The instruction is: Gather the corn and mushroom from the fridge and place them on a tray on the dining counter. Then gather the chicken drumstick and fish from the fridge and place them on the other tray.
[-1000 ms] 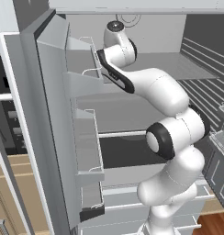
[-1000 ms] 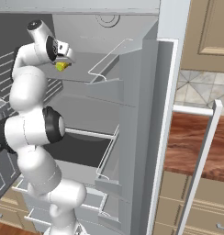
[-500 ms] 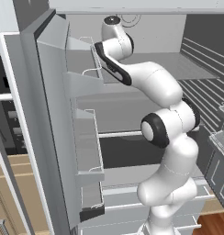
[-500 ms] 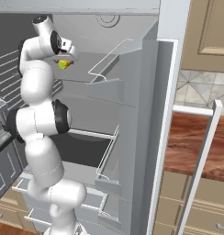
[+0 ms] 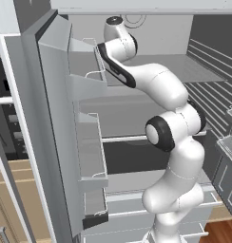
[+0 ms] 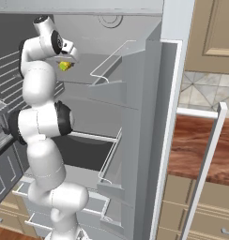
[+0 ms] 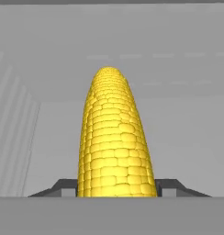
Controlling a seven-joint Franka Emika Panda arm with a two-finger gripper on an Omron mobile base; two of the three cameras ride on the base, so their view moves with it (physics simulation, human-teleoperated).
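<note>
Arm: white arm (image 5: 170,142) rises from the base and reaches up and far into the open fridge (image 6: 111,51), wrist at the top shelf level.
Gripper: gripper (image 7: 116,189) sits at the bottom of the hand view, one dark fingertip (image 7: 63,187) on each side of the corn (image 7: 114,137); in the right base view the gripper (image 6: 65,60) is just above the yellow cob.
Jaws: drawn in against both flanks of the cob's near end, no gap visible between tips and kernels; pinching the corn.
Corn: yellow cob, lengthwise away from the hand, near end between the tips, far end pointing to the fridge's back wall; in the right base view the corn (image 6: 64,66) shows as a small yellow patch under the hand, over the upper shelf.
Contact with shelf: cannot tell whether the cob rests on the shelf or is clear of it.
Fridge doors: both swung open; left door (image 5: 65,133) carries wire-railed bins, right door (image 6: 149,131) also carries bins.
Right side: wooden counter (image 6: 201,145) lies right of the open right door.
Mushroom, drumstick, fish, trays: cannot tell.
</note>
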